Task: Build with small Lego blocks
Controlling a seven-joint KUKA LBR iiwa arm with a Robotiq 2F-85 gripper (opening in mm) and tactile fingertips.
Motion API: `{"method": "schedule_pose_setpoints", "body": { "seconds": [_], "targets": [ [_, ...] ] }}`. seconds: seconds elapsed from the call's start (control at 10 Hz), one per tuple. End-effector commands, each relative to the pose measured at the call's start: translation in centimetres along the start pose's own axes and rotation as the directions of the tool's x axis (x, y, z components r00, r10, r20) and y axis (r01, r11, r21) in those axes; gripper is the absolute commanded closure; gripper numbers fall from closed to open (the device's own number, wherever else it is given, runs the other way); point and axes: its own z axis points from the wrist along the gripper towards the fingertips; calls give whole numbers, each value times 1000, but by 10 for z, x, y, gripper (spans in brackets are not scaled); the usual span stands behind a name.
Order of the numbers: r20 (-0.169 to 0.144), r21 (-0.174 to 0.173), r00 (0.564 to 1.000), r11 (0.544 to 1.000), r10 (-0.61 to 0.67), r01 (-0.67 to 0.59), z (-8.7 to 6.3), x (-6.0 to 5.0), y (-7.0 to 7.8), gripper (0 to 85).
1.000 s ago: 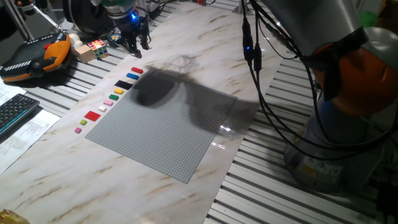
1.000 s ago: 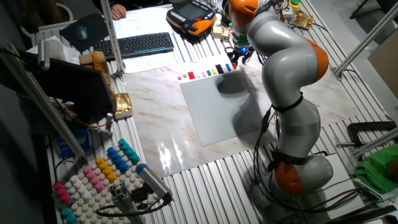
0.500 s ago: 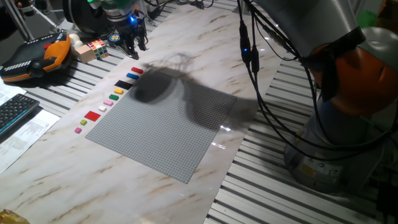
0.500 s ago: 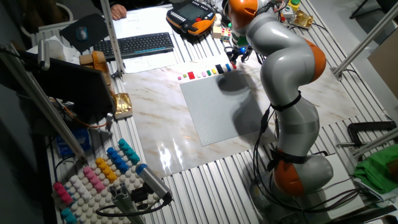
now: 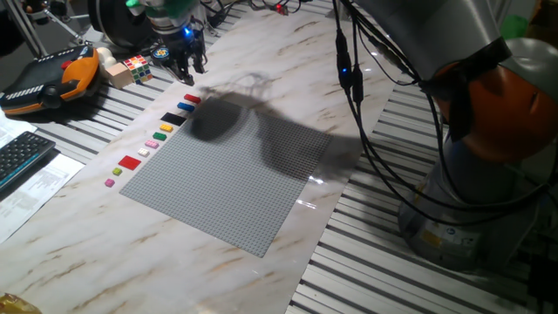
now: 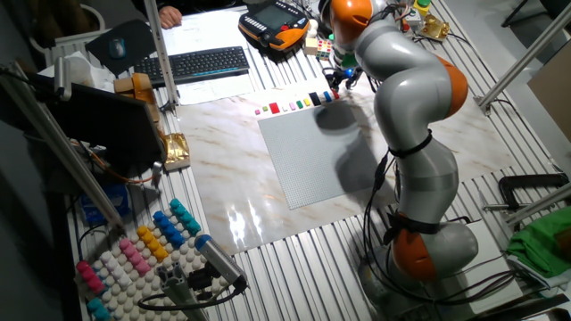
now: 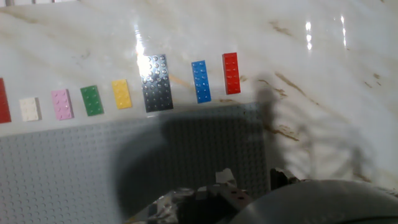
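Observation:
The small Lego blocks lie in a row on the marble beside the grey baseplate [image 7: 124, 162]. In the hand view they run red [image 7: 231, 73], blue [image 7: 200, 81], black [image 7: 156, 83], yellow [image 7: 121, 94], green [image 7: 92, 100], pink [image 7: 61, 104], white [image 7: 28, 109]. One fixed view shows the same row from the red block [image 5: 192, 99] down to a larger red one [image 5: 131, 162] and a pink one [image 5: 111, 182]. My gripper [image 5: 186, 66] [image 6: 337, 80] [image 7: 250, 182] hangs above the row's red and blue end. It looks open, with nothing between its fingers.
A multicoloured cube [image 5: 136, 66] and an orange teach pendant [image 5: 48, 78] lie at the far left beyond the blocks. A keyboard [image 6: 203, 63] and papers sit on that side. The arm's cables [image 5: 353, 78] hang over the right edge of the baseplate [image 5: 231, 170].
My gripper has drifted slightly down and toward the far left, away from the baseplate. The blocks have not moved.

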Motion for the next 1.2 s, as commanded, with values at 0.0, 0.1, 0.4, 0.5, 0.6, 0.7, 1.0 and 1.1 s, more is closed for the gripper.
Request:
{"method": "schedule_pose_setpoints", "body": {
  "seconds": [0.0, 0.1, 0.4, 0.5, 0.6, 0.7, 1.0, 1.1],
  "targets": [
    [11, 2, 1000, 1000, 0, 0, 3, -3, -1, 410],
    [17, -1, 1000, 1000, -6, 6, 7, -7, -3, 410],
    [33, 3, 999, 1000, -8, 8, 14, -13, -6, 410],
    [34, 1, 999, 1000, -10, 10, 17, -14, -6, 410],
    [34, -3, 999, 1000, -12, 13, 20, -16, -6, 410],
    [28, -6, 999, 1000, -19, 19, 24, -17, -7, 410],
    [23, -13, 1000, 1000, -12, 13, 37, -20, -9, 410],
    [15, -19, 1000, 1000, -11, 11, 41, -21, -9, 410]
  ]
}}
